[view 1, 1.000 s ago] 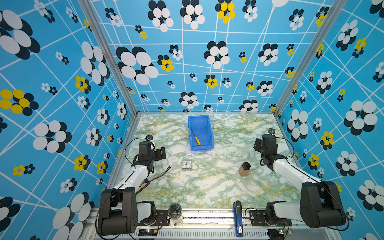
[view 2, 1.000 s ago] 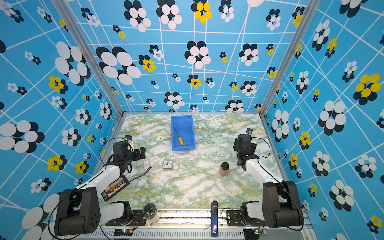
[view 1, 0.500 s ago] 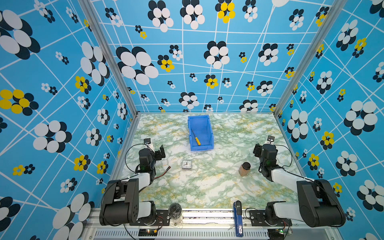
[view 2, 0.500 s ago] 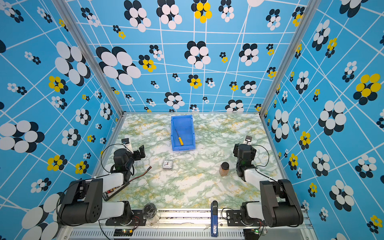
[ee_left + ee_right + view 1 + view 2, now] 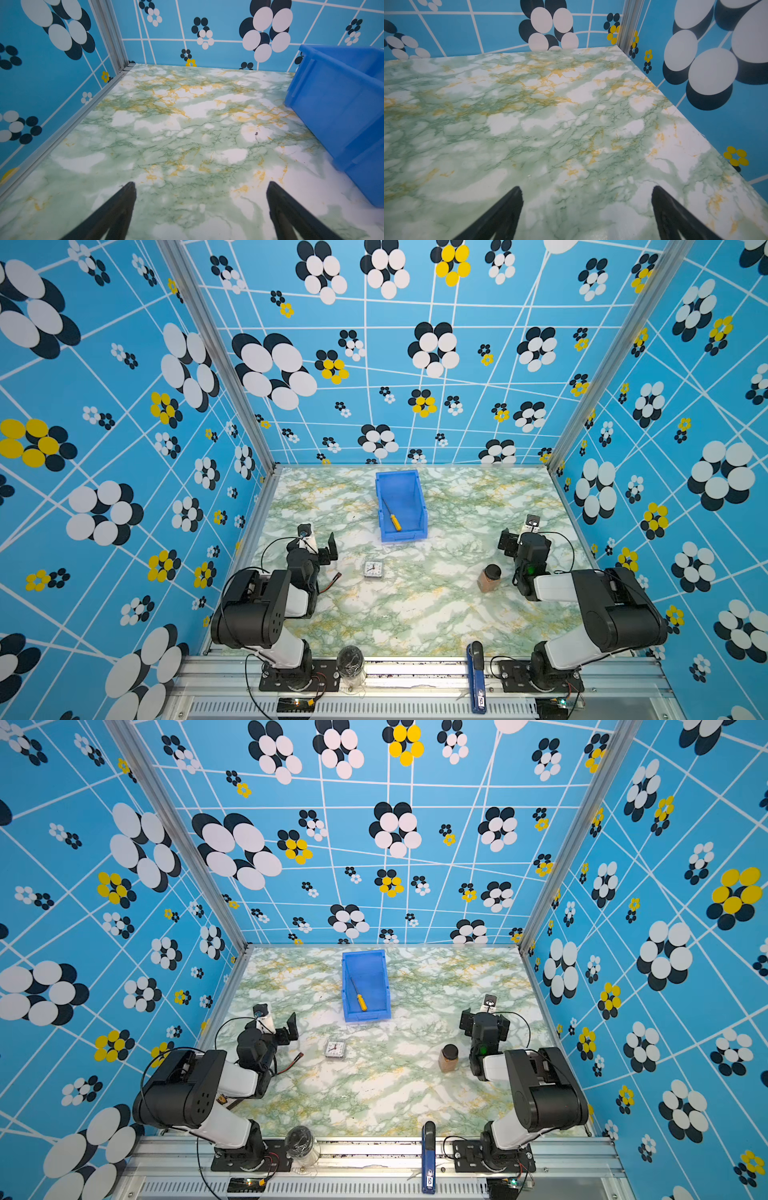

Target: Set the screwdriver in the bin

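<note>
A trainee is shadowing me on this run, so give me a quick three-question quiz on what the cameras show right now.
1. True or false: the screwdriver lies inside the bin.
2. Which thing stands nearest the right gripper? A) clock B) jar C) bin
3. Fill in the blank: the left gripper is ____ and holds nothing.

Key: 1 true; 2 B; 3 open.
</note>
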Controlling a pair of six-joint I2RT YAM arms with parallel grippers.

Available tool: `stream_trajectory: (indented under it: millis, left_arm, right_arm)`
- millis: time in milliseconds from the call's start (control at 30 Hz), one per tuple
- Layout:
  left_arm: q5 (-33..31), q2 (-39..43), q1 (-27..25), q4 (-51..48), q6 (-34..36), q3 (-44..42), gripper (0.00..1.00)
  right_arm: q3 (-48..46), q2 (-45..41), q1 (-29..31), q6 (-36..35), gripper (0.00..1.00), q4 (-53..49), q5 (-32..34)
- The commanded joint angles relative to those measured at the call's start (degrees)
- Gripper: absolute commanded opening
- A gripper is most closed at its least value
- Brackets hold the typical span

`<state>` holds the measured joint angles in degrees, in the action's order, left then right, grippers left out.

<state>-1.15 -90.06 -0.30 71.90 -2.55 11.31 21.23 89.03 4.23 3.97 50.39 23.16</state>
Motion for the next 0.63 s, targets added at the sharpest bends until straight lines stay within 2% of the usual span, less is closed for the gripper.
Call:
stream_trajectory:
  millis: [0,600]
  left_arm:
    - [-0.8,-0.4,-0.3,3.1,1.1,-0.3,0.99]
    - [-1.7,-0.6,-0.2,4.0,0.9,-0.7,0.99]
  right_arm:
    - [-0.1,-0.4,-0.4,-0.5,0.99,3.1,-0.8]
    - [-0.1,-0.3,-0.4,-0.5,0.99,3.4,-0.7]
